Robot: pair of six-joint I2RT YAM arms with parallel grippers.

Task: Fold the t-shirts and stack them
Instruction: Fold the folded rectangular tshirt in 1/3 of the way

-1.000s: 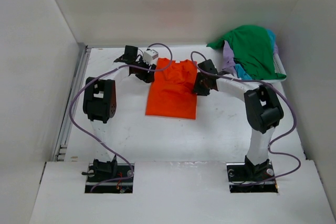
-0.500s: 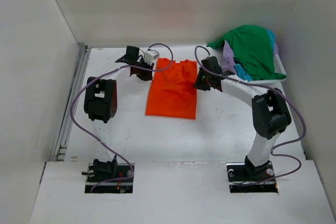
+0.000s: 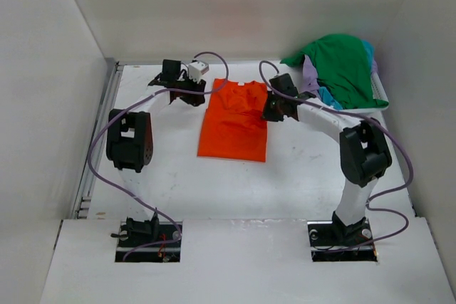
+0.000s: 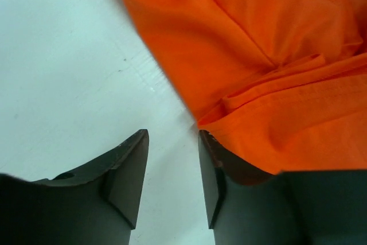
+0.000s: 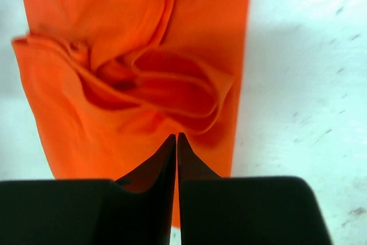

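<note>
The orange t-shirt (image 3: pixel 234 122) is laid flat on the table (image 3: pixel 299 176). At its far-left edge the left gripper (image 4: pixel 172 136) is held narrowly parted and empty. Opposite, the right gripper (image 5: pixel 176 137) is closed above rumpled cloth. Beyond, the green t-shirt (image 3: pixel 345 65), teal t-shirt (image 3: pixel 326 97) and lavender t-shirt (image 3: pixel 308 78) are heaped.

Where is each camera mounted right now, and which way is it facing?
Top external: above and behind the robot, looking down on the table; shows the left arm, right arm, orange t-shirt and green t-shirt.
Left wrist: on the left arm, looking down at the orange t-shirt's edge; left pincer open.
Right wrist: on the right arm, looking down at bunched orange cloth; right pincer closed.
Shared: all three see the orange t-shirt.
</note>
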